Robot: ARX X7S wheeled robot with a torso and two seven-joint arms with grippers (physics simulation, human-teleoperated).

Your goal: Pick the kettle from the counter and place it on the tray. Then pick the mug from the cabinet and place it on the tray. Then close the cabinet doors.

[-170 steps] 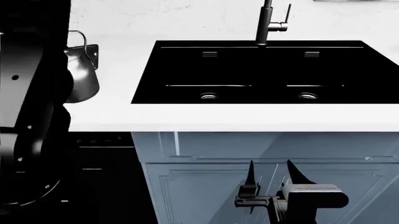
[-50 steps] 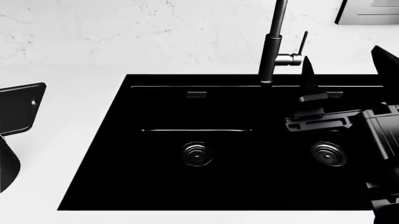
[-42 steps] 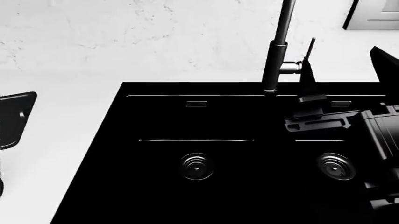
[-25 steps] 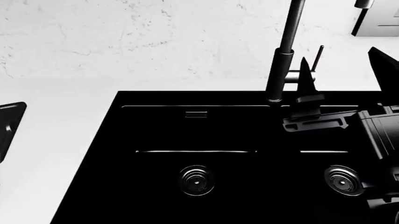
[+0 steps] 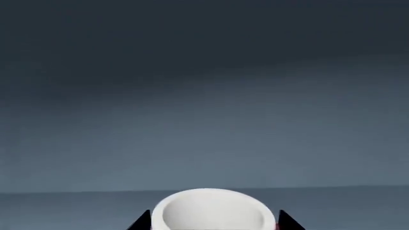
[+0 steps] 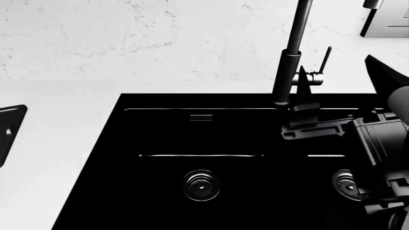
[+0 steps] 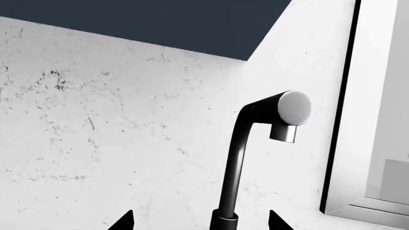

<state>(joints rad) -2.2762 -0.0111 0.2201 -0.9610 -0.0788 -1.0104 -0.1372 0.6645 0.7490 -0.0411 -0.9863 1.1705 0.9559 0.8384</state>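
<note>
Right end effector (image 6: 338, 86) drifting slightly toward the faucet (image 6: 289, 52), fingers spread, holding nothing. Left end effector (image 5: 211, 221) flanking the mug (image 5: 213, 211), grip unclear. Suggesting mug pickup underway; tray (image 6: 9, 127) lying far off to its side on the surface (image 6: 57, 158).

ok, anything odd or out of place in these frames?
Nothing spilled or damaged. One oddity: the right pincer hangs over the sink with the faucet lined up between its fingers, far from any task item. The mug sits upright between the left pincer's fingers.
</note>
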